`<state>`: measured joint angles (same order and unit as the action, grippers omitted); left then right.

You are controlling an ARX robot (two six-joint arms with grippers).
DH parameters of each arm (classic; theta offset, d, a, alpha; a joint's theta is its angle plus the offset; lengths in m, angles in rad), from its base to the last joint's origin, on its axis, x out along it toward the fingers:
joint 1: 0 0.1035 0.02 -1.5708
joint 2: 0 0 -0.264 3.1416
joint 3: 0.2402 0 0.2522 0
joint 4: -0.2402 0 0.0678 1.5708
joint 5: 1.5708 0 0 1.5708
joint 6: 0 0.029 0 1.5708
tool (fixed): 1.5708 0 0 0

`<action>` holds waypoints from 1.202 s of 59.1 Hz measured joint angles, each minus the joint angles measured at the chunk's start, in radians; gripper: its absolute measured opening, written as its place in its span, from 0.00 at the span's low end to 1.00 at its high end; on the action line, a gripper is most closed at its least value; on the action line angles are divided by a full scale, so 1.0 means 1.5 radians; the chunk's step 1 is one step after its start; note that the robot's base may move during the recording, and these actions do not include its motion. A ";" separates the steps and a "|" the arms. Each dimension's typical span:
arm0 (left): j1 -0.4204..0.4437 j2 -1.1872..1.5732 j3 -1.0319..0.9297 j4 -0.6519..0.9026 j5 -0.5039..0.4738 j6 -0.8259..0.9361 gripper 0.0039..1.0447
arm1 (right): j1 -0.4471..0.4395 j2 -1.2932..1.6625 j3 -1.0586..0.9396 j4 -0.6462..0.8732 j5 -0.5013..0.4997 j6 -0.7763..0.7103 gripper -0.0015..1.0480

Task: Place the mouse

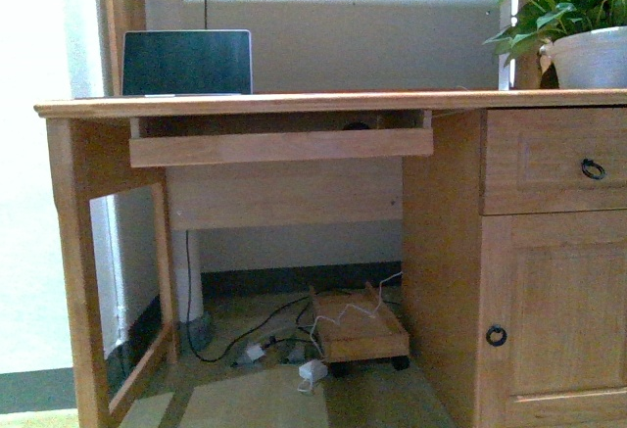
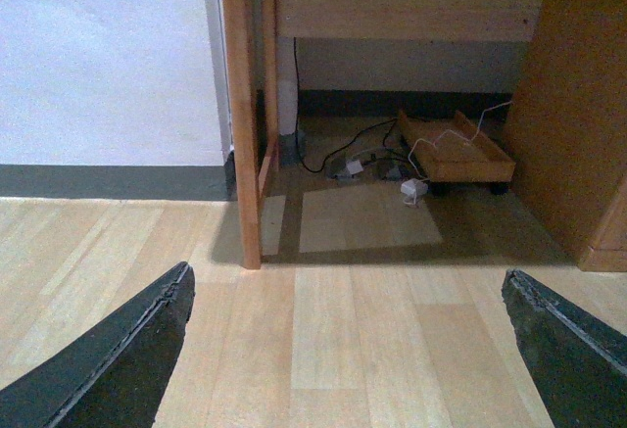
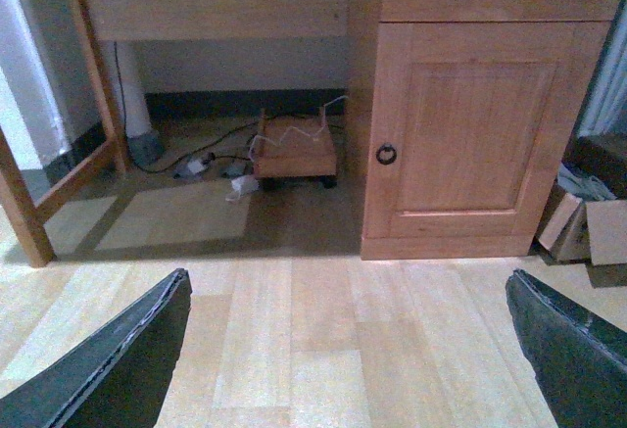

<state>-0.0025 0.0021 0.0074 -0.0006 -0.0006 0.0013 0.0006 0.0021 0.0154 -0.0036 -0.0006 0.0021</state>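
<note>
A small dark rounded top, apparently the mouse [image 1: 356, 125], peeks over the front board of the pulled-out keyboard tray [image 1: 279, 146] under the wooden desk top [image 1: 294, 103]; most of it is hidden. Neither arm shows in the front view. My left gripper [image 2: 348, 350] hangs open over the bare wood floor in front of the desk's left leg [image 2: 242, 154], its dark fingers [image 2: 118, 359] wide apart with nothing between them. My right gripper [image 3: 348, 350] is open too, empty, above the floor before the cabinet door [image 3: 470, 124].
A laptop [image 1: 186, 62] stands open on the desk's left, a potted plant [image 1: 588, 51] on its right. A drawer with a ring pull [image 1: 593, 168] sits above the cabinet. Under the desk lie a low wheeled wooden stand [image 1: 358, 330] and cables [image 2: 343, 159]. Cardboard boxes [image 3: 583, 222] stand beside the cabinet.
</note>
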 joint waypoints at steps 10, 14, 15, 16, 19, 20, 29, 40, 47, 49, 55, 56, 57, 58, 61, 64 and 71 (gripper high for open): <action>0.000 0.000 0.000 0.000 0.000 0.000 0.93 | 0.000 0.000 0.000 0.000 0.000 0.000 0.93; 0.000 0.000 0.000 0.000 0.000 0.000 0.93 | 0.000 0.000 0.000 0.000 0.000 0.000 0.93; 0.000 0.000 0.000 0.000 0.000 0.000 0.93 | 0.000 0.000 0.000 0.000 0.000 0.000 0.93; 0.000 0.000 0.000 0.000 0.000 0.000 0.93 | 0.000 0.000 0.000 0.000 0.000 0.000 0.93; 0.000 0.000 0.000 0.000 0.000 0.000 0.93 | 0.000 0.000 0.000 0.000 0.000 0.000 0.93; 0.000 0.000 0.000 0.000 0.000 0.000 0.93 | 0.000 0.000 0.000 0.000 0.000 0.000 0.93; 0.000 0.000 0.000 0.000 0.000 0.000 0.93 | 0.000 0.000 0.000 0.000 0.000 0.000 0.93; 0.000 0.000 0.000 0.000 0.000 0.000 0.93 | 0.000 0.000 0.000 0.000 0.000 0.000 0.93; 0.000 0.000 0.000 0.000 0.000 0.000 0.93 | 0.000 0.000 0.000 0.000 0.000 0.000 0.93; 0.000 0.000 0.000 0.000 0.000 0.000 0.93 | 0.000 0.000 0.000 0.000 0.000 0.000 0.93; 0.000 0.000 0.000 0.000 0.000 0.000 0.93 | 0.000 0.000 0.000 0.000 0.000 0.000 0.93; 0.000 0.000 0.000 0.000 0.000 0.000 0.93 | 0.000 0.000 0.000 0.000 0.000 0.000 0.93; 0.000 0.000 0.000 0.000 0.000 0.000 0.93 | 0.000 0.000 0.000 0.000 0.000 0.000 0.93; 0.000 0.000 0.000 0.000 0.000 0.000 0.93 | 0.000 0.000 0.000 0.000 0.000 0.000 0.93; 0.000 0.000 0.000 0.000 0.000 0.000 0.93 | 0.000 0.000 0.000 0.000 0.000 0.000 0.93; 0.000 0.000 0.000 0.000 0.000 0.000 0.93 | 0.000 0.000 0.000 0.000 0.000 0.000 0.93; 0.000 0.000 0.000 0.000 0.000 0.000 0.93 | 0.000 0.000 0.000 0.000 0.000 0.000 0.93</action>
<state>-0.0025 0.0021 0.0074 -0.0006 -0.0002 0.0017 0.0006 0.0021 0.0154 -0.0036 -0.0006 0.0021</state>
